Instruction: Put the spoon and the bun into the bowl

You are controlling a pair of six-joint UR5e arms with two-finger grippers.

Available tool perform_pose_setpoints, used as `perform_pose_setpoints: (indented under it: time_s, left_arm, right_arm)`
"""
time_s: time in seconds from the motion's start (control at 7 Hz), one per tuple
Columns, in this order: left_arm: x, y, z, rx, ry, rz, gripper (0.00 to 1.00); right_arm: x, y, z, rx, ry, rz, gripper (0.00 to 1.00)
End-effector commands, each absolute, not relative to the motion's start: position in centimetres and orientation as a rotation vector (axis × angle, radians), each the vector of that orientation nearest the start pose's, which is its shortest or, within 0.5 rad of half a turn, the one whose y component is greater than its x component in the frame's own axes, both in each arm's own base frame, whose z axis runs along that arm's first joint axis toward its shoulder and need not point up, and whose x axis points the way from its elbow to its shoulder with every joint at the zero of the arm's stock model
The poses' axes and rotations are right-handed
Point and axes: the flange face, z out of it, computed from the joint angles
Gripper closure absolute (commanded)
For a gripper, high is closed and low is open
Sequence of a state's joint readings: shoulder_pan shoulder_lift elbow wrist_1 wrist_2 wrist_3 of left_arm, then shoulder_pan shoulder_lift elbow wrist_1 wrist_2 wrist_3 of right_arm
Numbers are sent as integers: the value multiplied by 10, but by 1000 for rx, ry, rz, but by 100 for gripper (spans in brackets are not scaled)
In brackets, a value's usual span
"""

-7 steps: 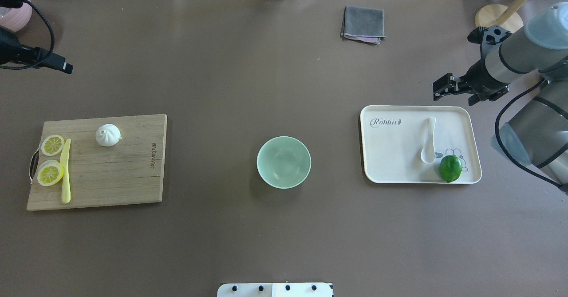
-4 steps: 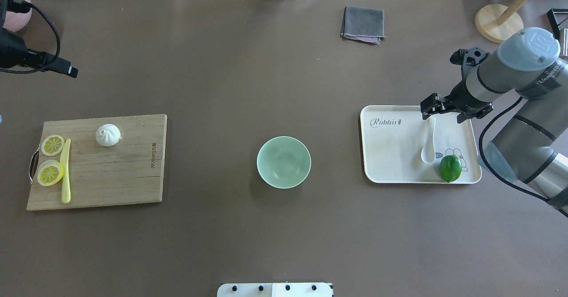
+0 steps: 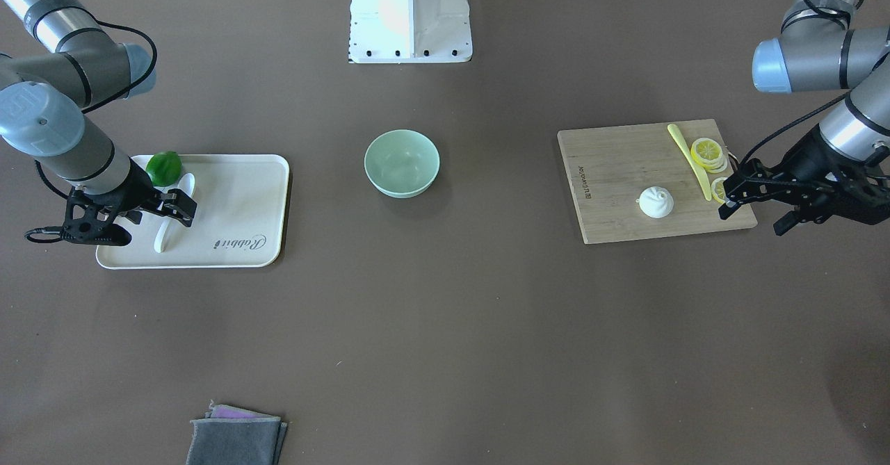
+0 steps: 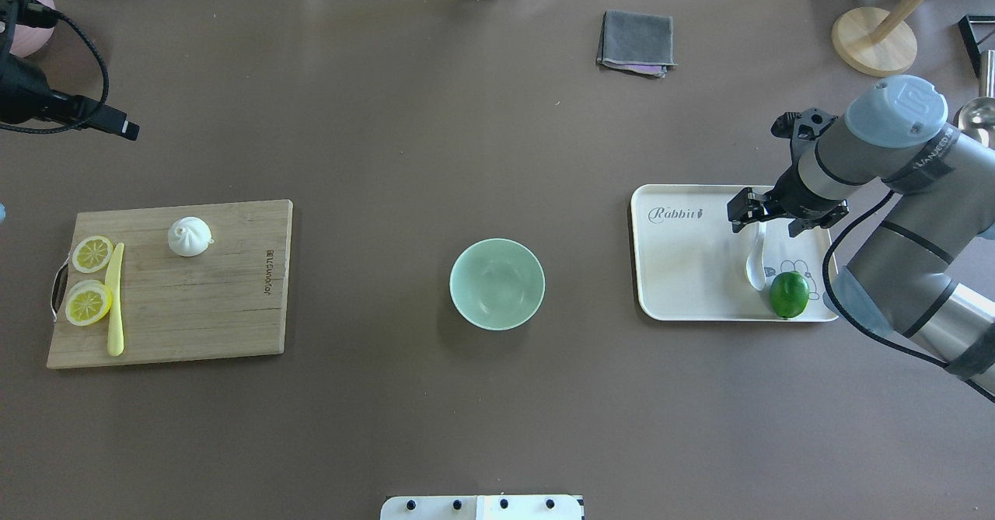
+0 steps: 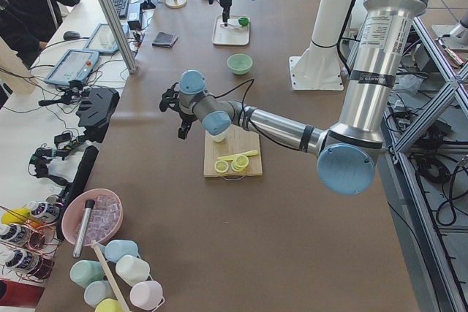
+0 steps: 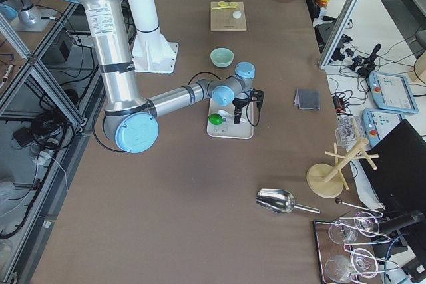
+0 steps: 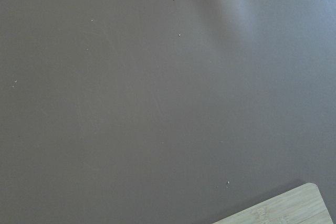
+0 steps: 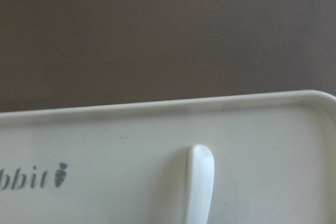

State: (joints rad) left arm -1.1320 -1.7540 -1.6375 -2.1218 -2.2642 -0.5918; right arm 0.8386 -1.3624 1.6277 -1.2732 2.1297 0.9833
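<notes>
The white spoon [image 4: 755, 266] lies on a cream tray [image 4: 688, 271] at the right, its handle pointing away from me; the handle tip shows in the right wrist view [image 8: 200, 187]. My right gripper [image 4: 773, 215] hangs open just above the handle end, also seen from the front [image 3: 142, 216]. The white bun [image 4: 189, 236] sits on a wooden cutting board [image 4: 218, 310] at the left. The mint-green bowl [image 4: 497, 284] stands empty in the middle. My left gripper [image 3: 754, 217] looks open and empty, beyond the board's outer edge, apart from the bun [image 3: 656, 202].
A green lime [image 4: 789, 294] lies on the tray beside the spoon's scoop. Two lemon slices [image 4: 92, 254] and a pale-yellow knife [image 4: 115, 302] lie on the board's left side. A folded grey cloth [image 4: 636, 42] and a wooden stand [image 4: 872, 34] are at the back.
My right gripper has moved in from beyond the tray's far right corner to over the spoon's handle. The left arm has barely shifted.
</notes>
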Motion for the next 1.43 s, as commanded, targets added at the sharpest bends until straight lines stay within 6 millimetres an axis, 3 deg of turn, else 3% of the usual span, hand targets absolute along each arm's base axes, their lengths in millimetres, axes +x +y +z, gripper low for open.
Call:
perform_pose_setpoints:
  time_s: [0.0, 0.43, 0.71, 0.86, 1.14, 1.29]
  left_arm:
    - [184, -556, 464, 347, 947, 140, 2]
    - [183, -555, 459, 356, 951, 142, 2]
    - [183, -555, 459, 358, 952, 144, 2]
    - [182, -554, 456, 362, 953, 143, 2]
    - [183, -554, 462, 352, 950, 141, 2]
    - [191, -548, 466, 338, 950, 153, 2]
  right_arm:
    - [-343, -495, 498, -61, -762, 78, 24]
    - [-345, -496, 506, -72, -752, 79, 57]
    - [-342, -501, 501, -61, -757, 83, 100]
    - [-333, -507, 495, -53, -768, 105, 100]
    - [-279, -521, 434, -47, -918, 125, 100]
    - [-277, -519, 403, -40, -943, 145, 100]
